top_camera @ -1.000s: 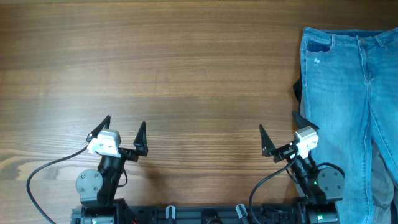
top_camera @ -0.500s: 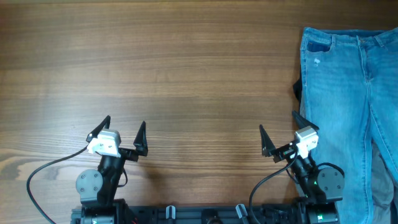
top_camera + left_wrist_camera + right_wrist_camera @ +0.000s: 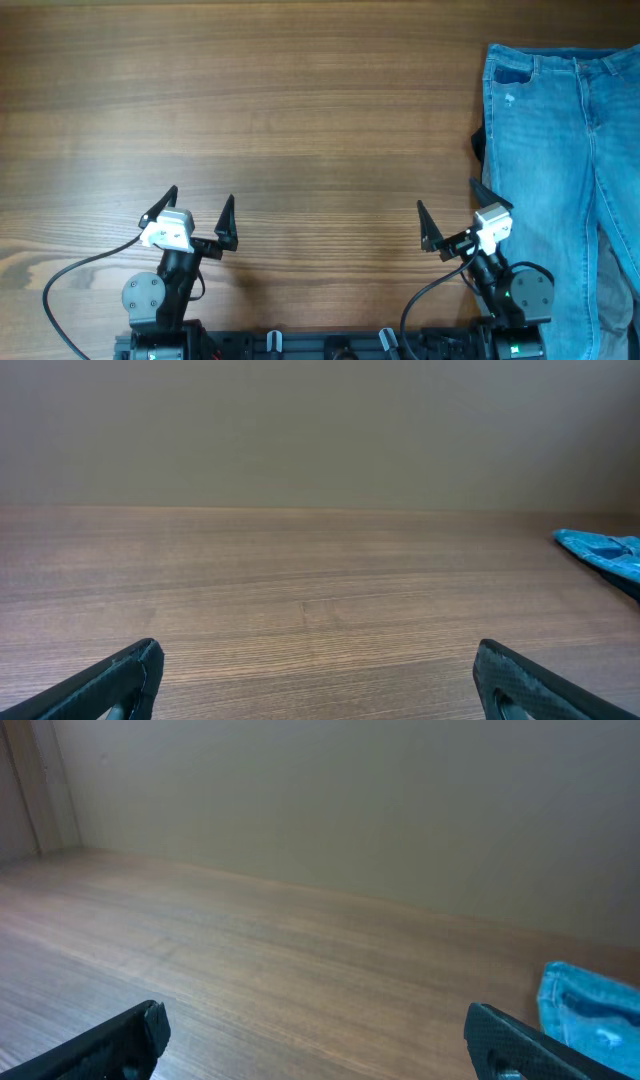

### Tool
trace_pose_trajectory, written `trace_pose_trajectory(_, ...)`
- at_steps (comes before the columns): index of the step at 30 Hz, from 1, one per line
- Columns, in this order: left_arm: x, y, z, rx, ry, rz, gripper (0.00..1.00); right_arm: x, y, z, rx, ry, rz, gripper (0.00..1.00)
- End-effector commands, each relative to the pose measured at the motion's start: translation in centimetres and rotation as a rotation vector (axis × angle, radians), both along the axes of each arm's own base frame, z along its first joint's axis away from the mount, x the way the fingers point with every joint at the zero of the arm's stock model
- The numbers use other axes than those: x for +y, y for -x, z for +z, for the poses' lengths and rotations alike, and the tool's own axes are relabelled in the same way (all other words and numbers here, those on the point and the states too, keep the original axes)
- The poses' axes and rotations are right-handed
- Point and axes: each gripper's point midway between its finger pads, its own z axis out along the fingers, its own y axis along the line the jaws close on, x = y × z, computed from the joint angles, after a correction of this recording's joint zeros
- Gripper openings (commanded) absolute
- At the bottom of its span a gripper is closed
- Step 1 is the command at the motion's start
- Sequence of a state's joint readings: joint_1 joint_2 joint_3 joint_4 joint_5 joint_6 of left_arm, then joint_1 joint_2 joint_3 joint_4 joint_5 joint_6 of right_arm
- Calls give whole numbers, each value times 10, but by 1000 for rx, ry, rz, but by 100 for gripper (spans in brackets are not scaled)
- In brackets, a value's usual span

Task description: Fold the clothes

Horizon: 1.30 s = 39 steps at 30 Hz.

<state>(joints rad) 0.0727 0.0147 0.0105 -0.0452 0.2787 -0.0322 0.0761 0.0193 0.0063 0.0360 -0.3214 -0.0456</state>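
Note:
Light-blue denim jeans point(image 3: 560, 170) lie flat along the table's right side, waistband at the far edge, legs running toward the near edge. A dark garment edge point(image 3: 478, 145) peeks out under their left side. In the left wrist view a strip of the blue cloth point(image 3: 603, 550) shows far right; in the right wrist view it point(image 3: 590, 1005) sits at the right edge. My left gripper point(image 3: 199, 213) rests open at the near left, nothing between its fingers. My right gripper point(image 3: 449, 213) stands open just left of the jeans, not touching them.
The wooden table point(image 3: 300, 110) stretches bare from the left to the jeans. Both arm bases and a black cable point(image 3: 70, 275) sit along the near edge. A plain wall point(image 3: 350, 800) rises beyond the far edge.

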Motion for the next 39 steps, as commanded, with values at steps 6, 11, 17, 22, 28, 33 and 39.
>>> trace_pose_trajectory(6,2,-1,-3,9,-1,13,100,4,2,1,-21,30,22,100)
trace_pose_trajectory(11,-25,6,5,-12,40,-146,100,29,18,26,-82,-31,196,100)
trace_pose_trajectory(17,-37,23,72,-105,161,-225,100,42,44,93,-39,-263,330,100)
trace_pose_trajectory(22,-23,31,109,85,192,-116,100,48,40,117,196,-226,333,100)
trace_pose_trajectory(28,-18,5,143,401,223,-61,100,53,-8,124,622,-214,292,100)
trace_pose_trajectory(33,-21,-19,150,462,243,-85,100,78,-27,85,956,-337,425,100)
trace_pose_trajectory(39,-17,-28,112,621,245,-52,100,10,-116,50,1018,-297,-163,97)
